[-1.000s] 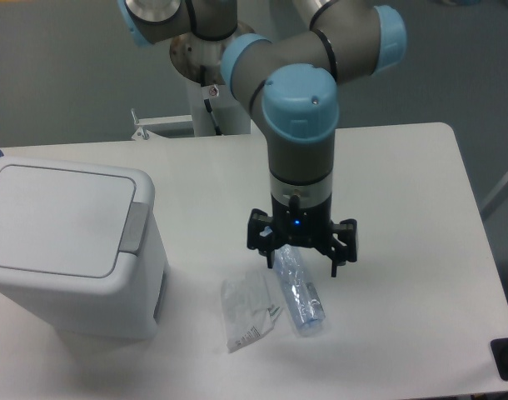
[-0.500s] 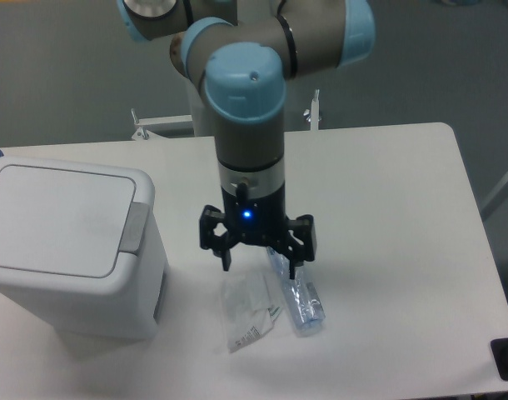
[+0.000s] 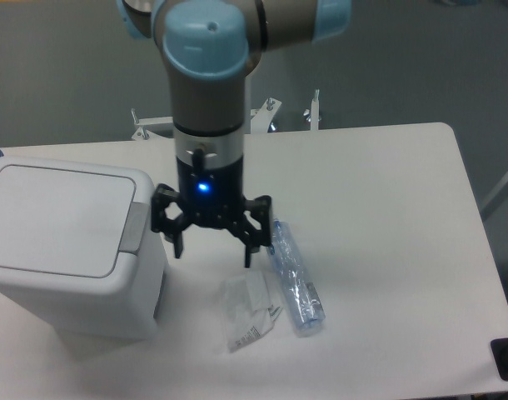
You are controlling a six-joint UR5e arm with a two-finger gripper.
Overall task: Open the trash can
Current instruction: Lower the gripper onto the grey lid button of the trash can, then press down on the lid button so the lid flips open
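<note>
My claw hangs spread wide, both fingers pointing down, nothing between them. It sits above the table, just to the right of the trash can; my left fingertip is higher than the can's right wall and does not touch it. A blue light shows on the wrist housing.

Trash can: at the left edge of the table, near the front, lid flat and shut. The grey push-tab runs along the lid's right edge, to the left of my claw.

Progress, as I judge it: nothing of the opening is done. Lid down, tab not pressed. Left to do: bring a finger over the tab, press down, let the lid spring up. The claw appears higher than the lid top, so I would expect to need no more height before crossing over.

Count:
- trash can: one
- clear plastic bottle: one, lying on its side right of the claw
- crumpled white wrapper: one, just left of the bottle, in front of the claw
- claw: one
</note>
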